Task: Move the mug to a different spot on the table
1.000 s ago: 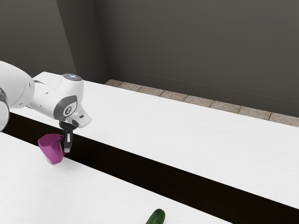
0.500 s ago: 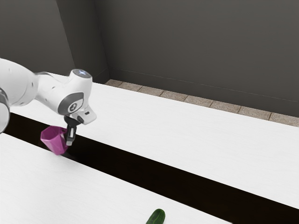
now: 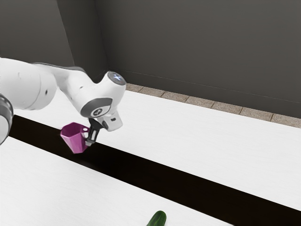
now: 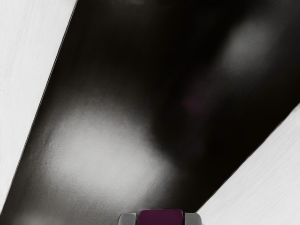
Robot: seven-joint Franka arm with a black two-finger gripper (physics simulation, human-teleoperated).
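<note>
A magenta mug [image 3: 75, 137] hangs tilted in the air above the dark strip of the table, held at its handle by my black gripper [image 3: 90, 136], which is shut on it. The white arm comes in from the exterior view's left. In the wrist view a sliver of the mug [image 4: 161, 217] sits between the two grey fingertips [image 4: 127, 218], with the glossy dark strip [image 4: 140, 117] far below.
The table has two white surfaces [image 3: 197, 136] split by a dark strip [image 3: 155, 176] running diagonally. A green cucumber [image 3: 157, 219] lies at the near edge. A dark wall and a tiled floor strip [image 3: 221, 106] lie behind.
My gripper has carried the mug up and toward the exterior view's right, from over the near white surface's edge to above the dark strip. The cucumber has not moved.
</note>
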